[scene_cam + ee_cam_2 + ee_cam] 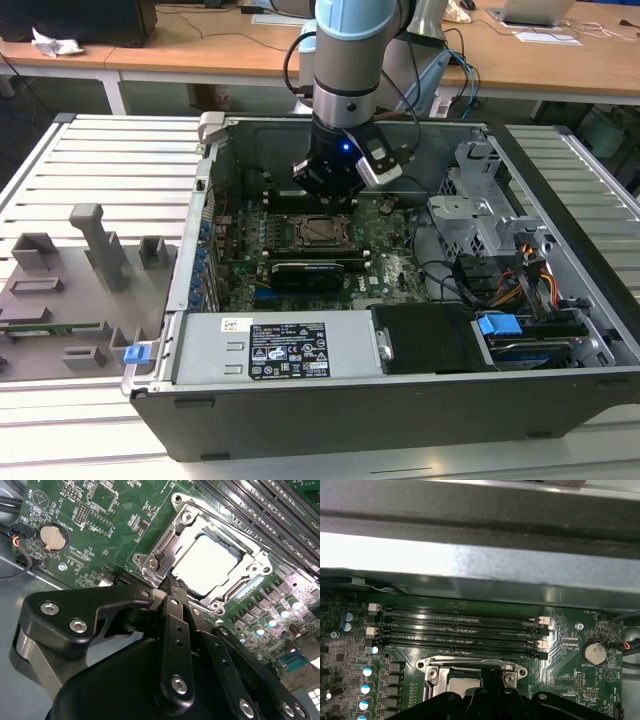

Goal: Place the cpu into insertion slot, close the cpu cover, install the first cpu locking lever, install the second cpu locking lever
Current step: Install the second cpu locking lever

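The cpu (207,562) lies flat in the insertion slot (220,605) on the green motherboard (107,525). The silvery cpu cover (165,550) lies down around the chip, which shows through its window. My gripper (172,581) is shut, and its tips sit at the cover's edge with nothing visibly held. In the first wrist view the gripper (493,672) stands over the cover (470,662) and the cpu (462,684). In the exterior view the gripper (335,198) hangs just behind the insertion slot (322,230) inside the open computer case (300,400).
Long black memory slots (460,625) run close behind the socket. A round coin battery (52,537) sits to one side. A black card (308,272) lies in front of the socket. Cables (470,285) and a metal drive cage (480,200) fill the exterior view's right.
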